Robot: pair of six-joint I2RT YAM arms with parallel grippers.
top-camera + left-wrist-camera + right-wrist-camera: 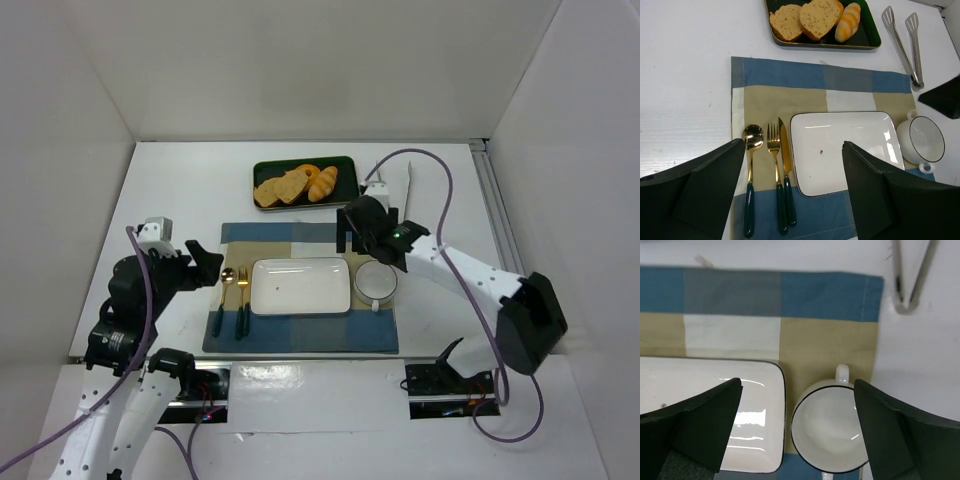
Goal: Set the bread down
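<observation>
The right gripper [797, 385] is spread wide and holds nothing; it hangs over the white cup [827, 425] and the right end of the white plate [700, 390] on the checked placemat [825, 295]. Beyond the mat's far edge lie the metal tongs [910, 280]. Farther out the bread [323, 183] sits at the right end of the dark green tray [345, 165], leaning against the toast slices [280, 188].

The roll looks light, soft and easily crushed, with a ridged crust that should give the pads some purchase. The thick middle, pinched gently across its short width, seems the best hold, since the tapered ends would likely slip or tear.

The right arm reaches forward and inward from its base with the wrist pointing down. The left gripper [794, 145] is open and empty too, its arm folded back near the mat's left edge, beside the gold spoon [752, 137]
</observation>
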